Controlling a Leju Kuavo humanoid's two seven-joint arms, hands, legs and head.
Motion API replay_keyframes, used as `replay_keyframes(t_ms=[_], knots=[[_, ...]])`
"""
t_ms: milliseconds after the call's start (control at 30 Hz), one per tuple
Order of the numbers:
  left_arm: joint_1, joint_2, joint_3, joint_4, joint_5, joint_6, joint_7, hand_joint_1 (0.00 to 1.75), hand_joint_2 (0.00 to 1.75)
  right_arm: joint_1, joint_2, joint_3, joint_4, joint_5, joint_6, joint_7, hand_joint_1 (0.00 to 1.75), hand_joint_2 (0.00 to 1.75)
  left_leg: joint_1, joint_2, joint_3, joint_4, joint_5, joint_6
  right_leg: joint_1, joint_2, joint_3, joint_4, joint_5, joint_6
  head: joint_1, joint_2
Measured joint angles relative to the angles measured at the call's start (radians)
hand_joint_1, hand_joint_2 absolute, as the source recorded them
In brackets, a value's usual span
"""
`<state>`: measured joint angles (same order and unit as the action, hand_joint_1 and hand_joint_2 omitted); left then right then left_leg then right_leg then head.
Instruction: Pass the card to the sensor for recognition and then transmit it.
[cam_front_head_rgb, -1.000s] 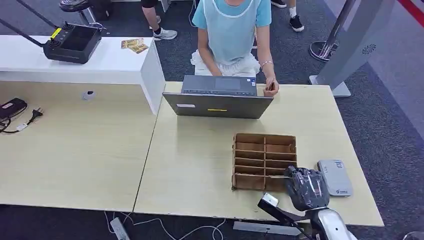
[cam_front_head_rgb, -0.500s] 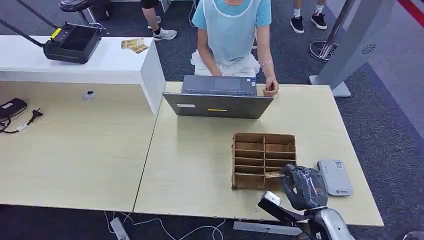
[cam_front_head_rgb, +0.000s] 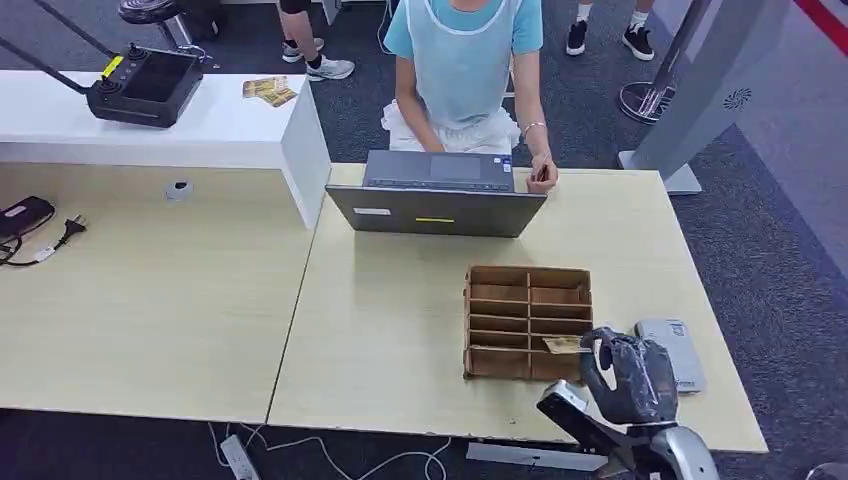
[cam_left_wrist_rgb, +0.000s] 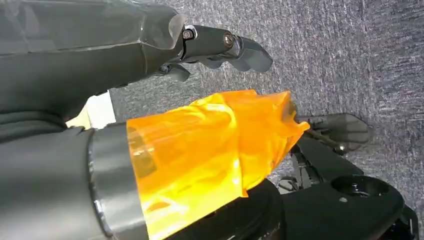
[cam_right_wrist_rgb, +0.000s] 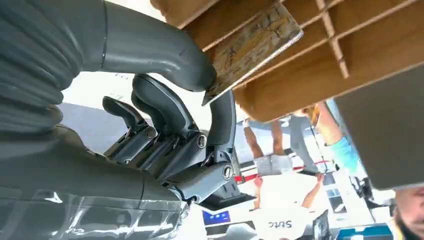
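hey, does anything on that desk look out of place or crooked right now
Nothing looks spilled or damaged. The one thing askew is the card: it sticks out tilted over the cardboard organizer, because the right hand pinches it. The card reader lies flat beside the hand, and the laptop sits square.

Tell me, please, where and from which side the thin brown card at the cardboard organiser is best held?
By its free end, as the right hand does now: the thin brown card is pinched flat between the thumb and the fingers, from the side toward the grey card reader. Its other end lies over the compartmented cardboard organiser, whose dividers would probably crowd the fingers.
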<state>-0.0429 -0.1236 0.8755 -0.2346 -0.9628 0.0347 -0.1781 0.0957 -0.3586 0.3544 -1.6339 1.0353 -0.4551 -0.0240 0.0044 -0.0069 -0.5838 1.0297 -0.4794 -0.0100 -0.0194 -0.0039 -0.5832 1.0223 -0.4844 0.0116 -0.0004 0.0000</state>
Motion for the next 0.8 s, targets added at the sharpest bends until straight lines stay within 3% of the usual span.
replay_keyframes(t_ms=[300, 567, 800], knots=[[0.001, -0.003, 0.016, 0.0, 0.009, 0.001, -0.008, 0.0, 0.0, 0.024, 0.007, -0.052, -0.038, -0.074, -0.013, -0.047, 1.75, 1.75, 0.0, 0.0, 0.0, 0.0, 0.0, 0.0, 0.0, 0.0, 0.0, 0.0, 0.0, 0.0, 0.0, 0.0], [0.0, -0.007, 0.04, 0.0, 0.034, 0.001, -0.019, 0.0, 0.0, 0.028, 0.024, -0.068, -0.067, -0.212, 0.042, -0.166, 1.75, 1.75, 0.0, 0.0, 0.0, 0.0, 0.0, 0.0, 0.0, 0.0, 0.0, 0.0, 0.0, 0.0, 0.0, 0.0], [-0.001, -0.011, 0.066, 0.0, 0.061, 0.001, -0.023, 0.0, 0.0, 0.02, 0.037, -0.066, -0.092, -0.283, 0.06, -0.231, 1.75, 1.75, 0.0, 0.0, 0.0, 0.0, 0.0, 0.0, 0.0, 0.0, 0.0, 0.0, 0.0, 0.0, 0.0, 0.0]])
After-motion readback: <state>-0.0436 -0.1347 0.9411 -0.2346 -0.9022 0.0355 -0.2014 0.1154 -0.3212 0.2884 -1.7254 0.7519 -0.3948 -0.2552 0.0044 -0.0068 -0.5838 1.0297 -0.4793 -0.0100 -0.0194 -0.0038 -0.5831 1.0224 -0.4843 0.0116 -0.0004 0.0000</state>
